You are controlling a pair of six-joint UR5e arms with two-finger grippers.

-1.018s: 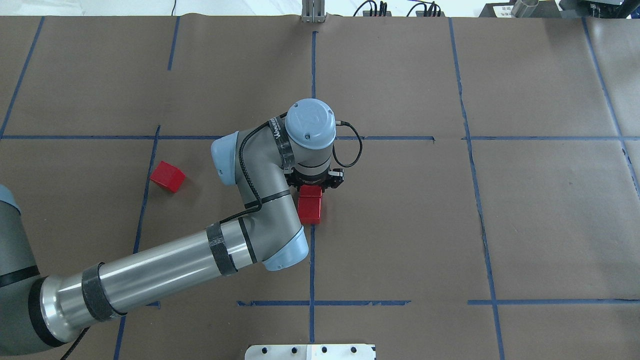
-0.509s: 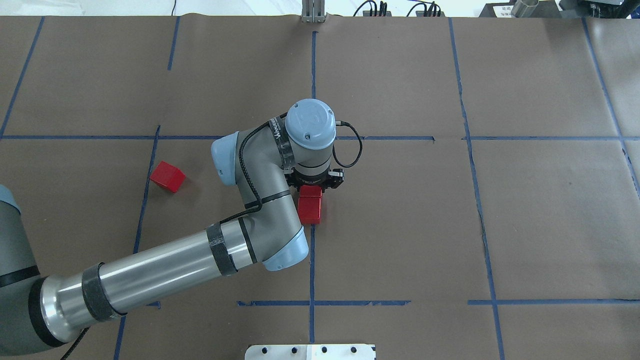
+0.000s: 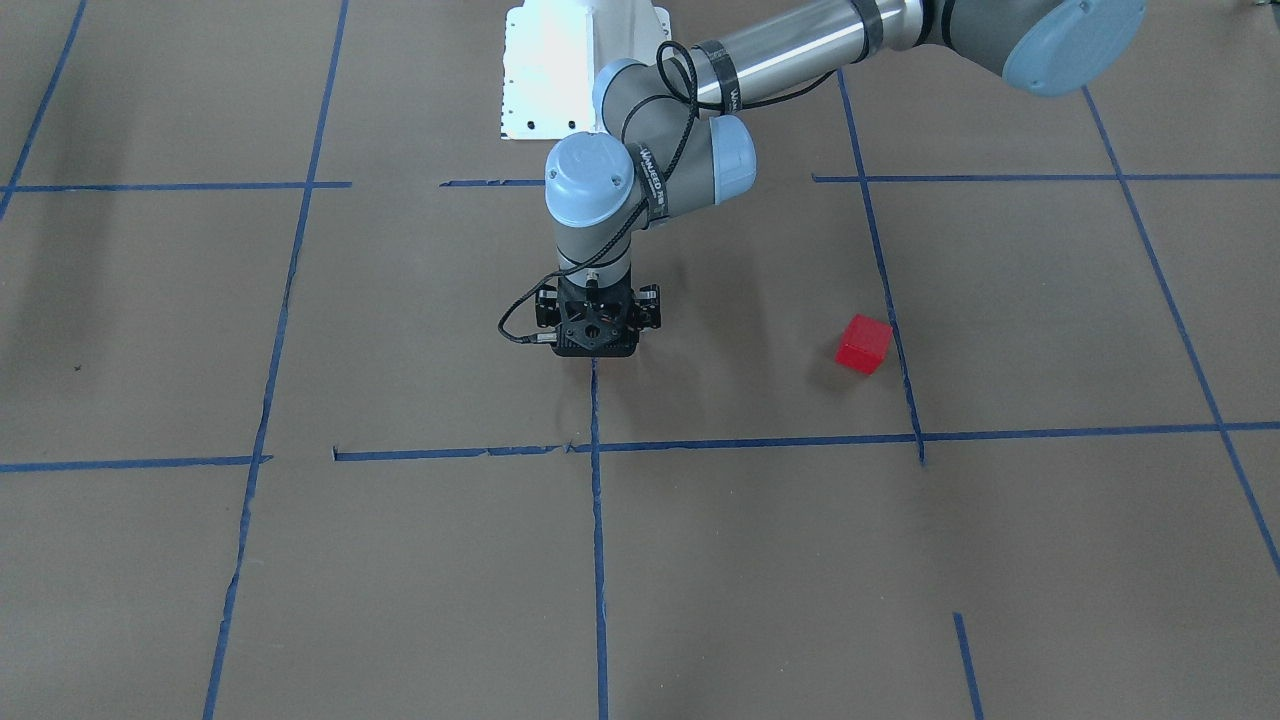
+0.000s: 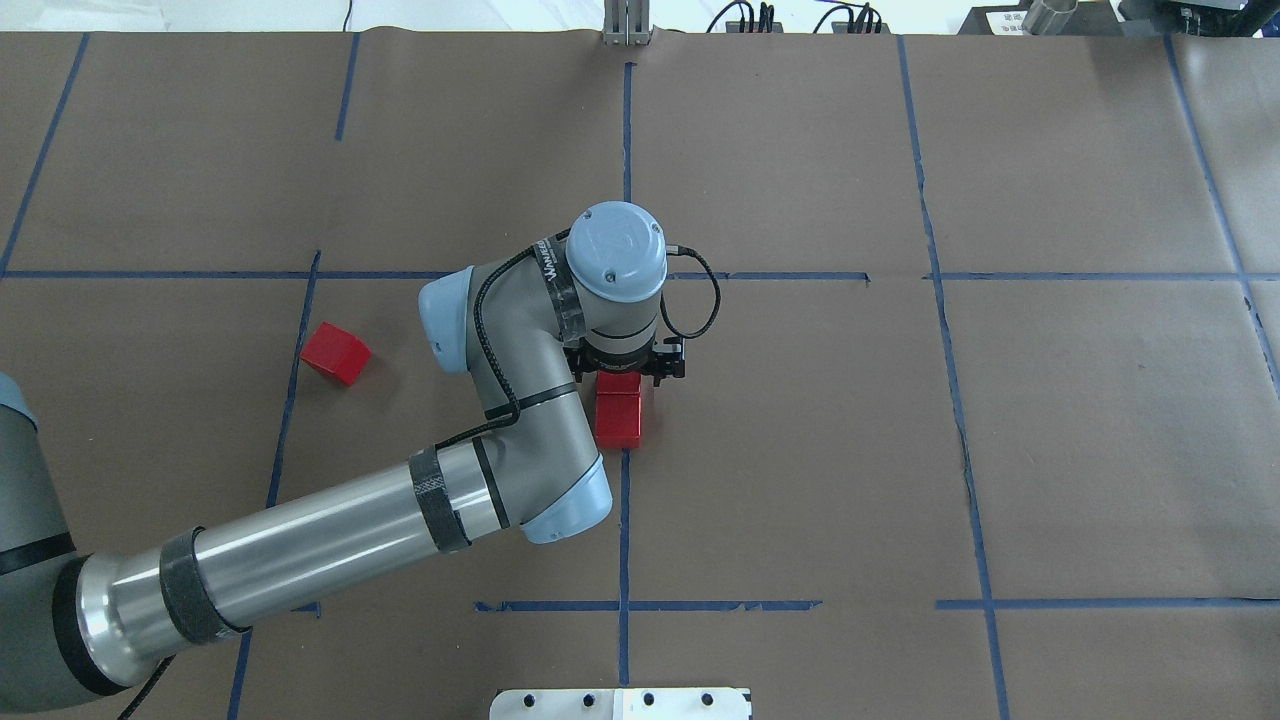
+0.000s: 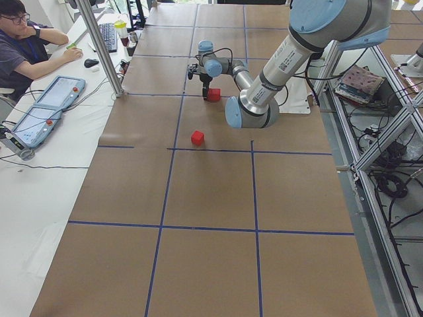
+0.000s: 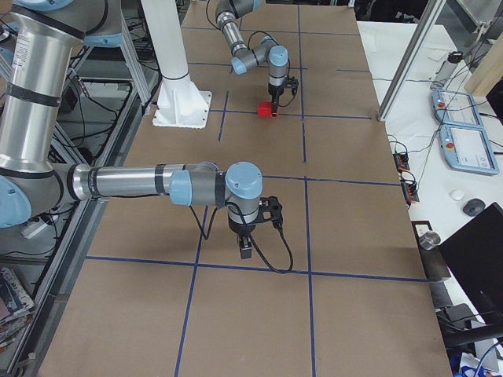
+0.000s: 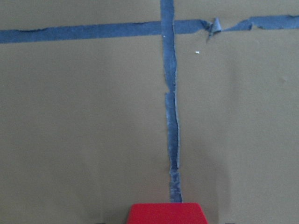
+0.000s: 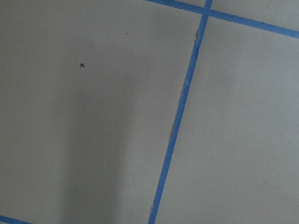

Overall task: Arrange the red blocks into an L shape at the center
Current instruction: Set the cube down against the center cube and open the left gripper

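My left gripper (image 4: 626, 374) is hanging over two touching red blocks (image 4: 619, 420) on the center line (image 4: 624, 520); spread or pinching, I cannot tell; the third block (image 4: 335, 352) is lying well leftward.

Two blocks (image 4: 619, 425) are sitting touching on the middle tape line (image 4: 624, 520), one behind the other — the left gripper (image 4: 625, 368) is hanging over the farther one; a third block (image 4: 336, 352) is lying well apart, leftward.

A black strap (image 3: 648, 178) on the left arm (image 3: 800, 45) carries white lettering, seemingly "WANLEED", barely legible
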